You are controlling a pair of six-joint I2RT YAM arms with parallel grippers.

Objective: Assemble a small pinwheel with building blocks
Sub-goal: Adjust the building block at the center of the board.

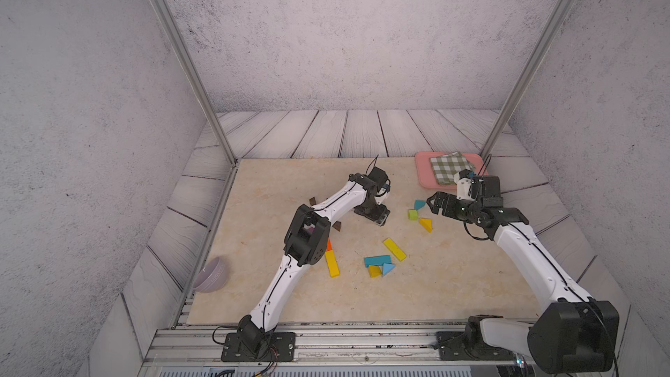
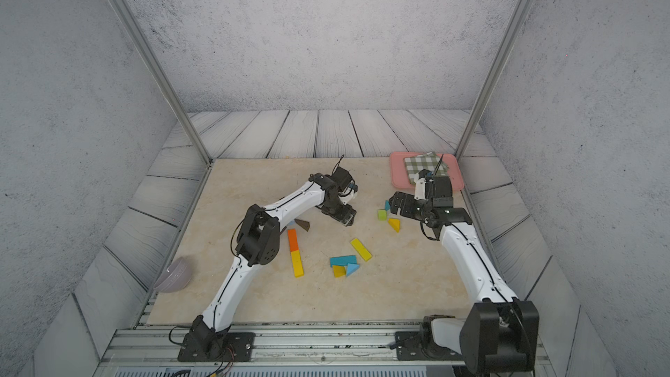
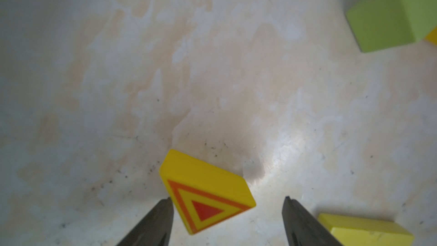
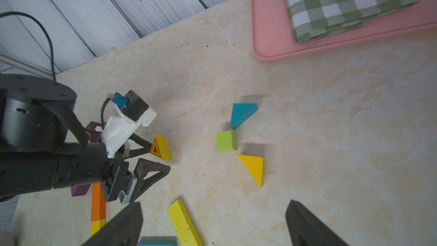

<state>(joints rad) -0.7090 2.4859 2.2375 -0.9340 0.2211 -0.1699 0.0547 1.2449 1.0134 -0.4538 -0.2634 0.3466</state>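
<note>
1. Left gripper point(image 3: 227, 198): jaws spread wide, gripping nothing. A yellow triangle block point(image 3: 205, 192) with a red mark sits on the desk point(image 3: 212, 67) between them, just beside 1 jaw.
2. Green cube point(image 1: 412, 214): at 3 o'clock from the left gripper in a top view.
3. Right gripper point(image 4: 215, 202): jaws wide, empty, above the desk.

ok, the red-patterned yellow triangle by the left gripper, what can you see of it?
The yellow triangle is a small painted wooden prism; one flat face carries orange outlines around a red triangle. It seems to stand on edge on the table, between the open jaws of the left gripper, close to one fingertip; contact unclear. No other block touches it.
</note>
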